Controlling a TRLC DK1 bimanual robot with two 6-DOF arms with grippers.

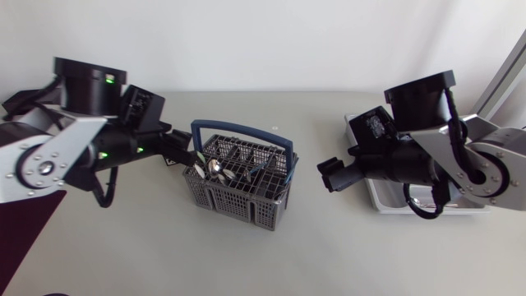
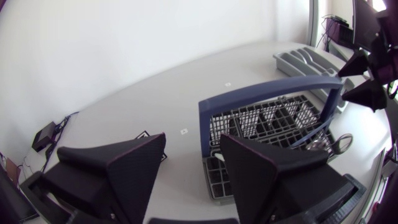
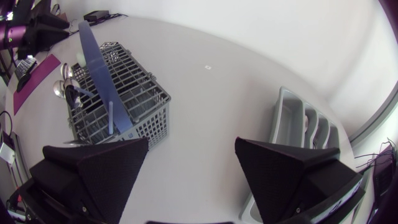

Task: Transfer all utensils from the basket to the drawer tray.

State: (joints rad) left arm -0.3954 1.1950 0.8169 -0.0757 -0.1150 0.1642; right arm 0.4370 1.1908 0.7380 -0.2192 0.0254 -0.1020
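Progress looks partial: metal spoons (image 1: 215,168) sit in grey mesh basket with blue handle (image 1: 246,197), mid-table; grey compartmented drawer tray (image 3: 298,124) shows some. Left gripper (image 2: 193,142) at basket's edge, right gripper (image 3: 193,142) between basket and tray, left partly open, right wide open, both empty.

Pale grey tabletop (image 1: 164,255), apparently matte, evenly lit.

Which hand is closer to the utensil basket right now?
The left hand: it sits at the edge of the basket, beside the handle. The right hand hangs clear of it, between the basket and the drawer tray.
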